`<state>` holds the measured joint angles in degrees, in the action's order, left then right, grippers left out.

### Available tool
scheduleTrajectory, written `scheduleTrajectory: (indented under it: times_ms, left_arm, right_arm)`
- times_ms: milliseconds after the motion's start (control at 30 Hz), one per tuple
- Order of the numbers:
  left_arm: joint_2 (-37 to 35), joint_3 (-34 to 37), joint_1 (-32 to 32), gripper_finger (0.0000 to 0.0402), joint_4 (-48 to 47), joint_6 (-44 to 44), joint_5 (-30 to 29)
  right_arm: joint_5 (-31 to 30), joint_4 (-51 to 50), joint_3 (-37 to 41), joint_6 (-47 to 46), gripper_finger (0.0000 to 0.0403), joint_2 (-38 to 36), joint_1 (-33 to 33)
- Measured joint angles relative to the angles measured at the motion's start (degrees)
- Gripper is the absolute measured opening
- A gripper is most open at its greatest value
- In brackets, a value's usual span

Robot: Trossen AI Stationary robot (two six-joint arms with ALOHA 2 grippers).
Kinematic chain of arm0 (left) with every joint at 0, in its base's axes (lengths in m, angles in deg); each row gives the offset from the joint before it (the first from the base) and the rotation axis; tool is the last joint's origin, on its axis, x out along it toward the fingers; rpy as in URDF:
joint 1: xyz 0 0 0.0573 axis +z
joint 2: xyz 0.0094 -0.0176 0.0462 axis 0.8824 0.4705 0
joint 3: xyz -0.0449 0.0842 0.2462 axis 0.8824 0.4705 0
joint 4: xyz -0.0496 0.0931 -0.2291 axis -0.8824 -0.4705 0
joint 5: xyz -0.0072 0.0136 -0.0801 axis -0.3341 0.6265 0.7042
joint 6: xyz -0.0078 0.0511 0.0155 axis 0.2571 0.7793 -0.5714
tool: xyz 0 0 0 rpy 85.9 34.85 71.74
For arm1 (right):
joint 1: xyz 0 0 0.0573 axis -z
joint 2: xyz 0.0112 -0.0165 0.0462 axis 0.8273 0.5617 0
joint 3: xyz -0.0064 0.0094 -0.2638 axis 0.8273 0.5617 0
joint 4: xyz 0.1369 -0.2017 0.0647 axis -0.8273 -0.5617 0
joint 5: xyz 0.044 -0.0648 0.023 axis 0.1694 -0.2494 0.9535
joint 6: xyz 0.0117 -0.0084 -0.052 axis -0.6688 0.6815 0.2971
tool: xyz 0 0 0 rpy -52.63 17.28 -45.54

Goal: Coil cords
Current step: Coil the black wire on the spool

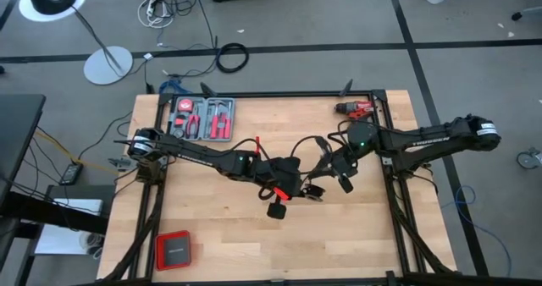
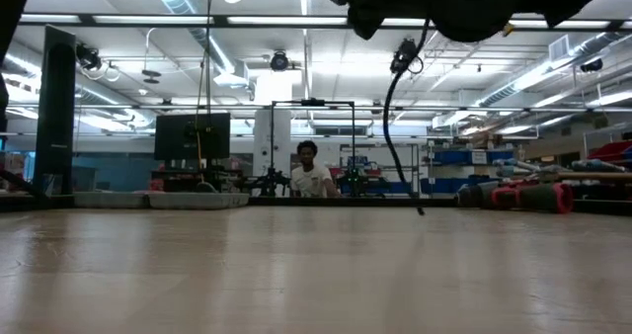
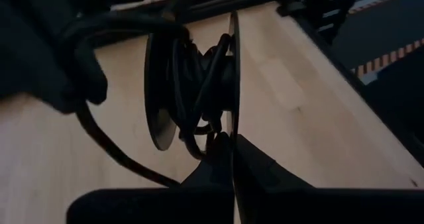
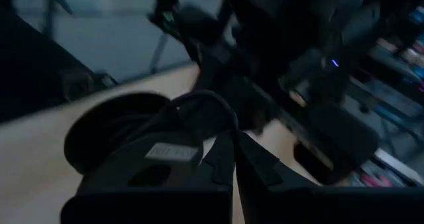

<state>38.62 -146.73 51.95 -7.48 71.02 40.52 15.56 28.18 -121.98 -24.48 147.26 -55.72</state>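
Observation:
Both arms meet above the table's middle. A thin black cord [image 3: 199, 85] is wound round the hub of a black two-disc spool [image 3: 159, 85], held up by my left gripper [image 3: 232, 159], which is shut. My right gripper [image 4: 232, 159] is shut on a loop of the cord [image 4: 205, 97] right beside the spool [image 4: 109, 131]. In the high view the grippers [image 1: 306, 189] [image 1: 329, 173] stand close together, and a slack stretch of cord [image 1: 310, 142] arcs behind them. In the low view a free length of cord [image 2: 399, 126] hangs down from the grippers. My left gripper pinches the rim of one spool disc [image 3: 232, 121] between its two shut fingers, the disc edge-on between them. The spool is lifted clear of the table, its discs upright. My right gripper pinches the cord [image 4: 234, 126] where the loop comes down into its fingertips. The cord curves slack from the spool to the fingers, clear of the table.
A red drill [image 1: 356, 109] lies at the far right corner and a tray of red-handled pliers [image 1: 201, 118] at the far left. A red box [image 1: 174, 250] sits near the front left. A person [image 2: 311, 181] stands in the room beyond the table.

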Motion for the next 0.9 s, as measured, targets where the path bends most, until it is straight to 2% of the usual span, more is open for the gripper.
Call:
scheduleTrajectory:
  times_ms: [133, 367, 467, 667, 900]
  left_arm:
    - [0.00, 0.00, 0.00, 0.0000, 1.00, 2.07, 1.27]
    - [0.00, 0.00, 0.17, 0.0000, 2.41, 3.31, 1.48]
    - [0.00, -0.02, 0.20, 0.0000, 2.56, 3.58, -0.40]
    - [0.00, -1.92, 0.86, 0.0000, 2.28, 3.58, -0.47]
    - [-0.02, -4.65, 1.29, 0.0000, 2.48, 6.82, -0.52]
  right_arm:
    - [8.23, 3.06, -0.01, -3.49, 0.0001, 1.20, 1.74]
    - [12.45, 2.39, 0.03, -13.73, 0.0002, 2.90, 4.46]
    - [12.36, 1.32, 0.05, -17.25, 0.0003, 3.14, 4.72]
    - [12.33, -3.60, 0.03, -17.87, 0.0011, 3.14, 5.80]
    - [13.54, -2.90, 0.03, -18.23, 0.0012, 3.12, 5.85]
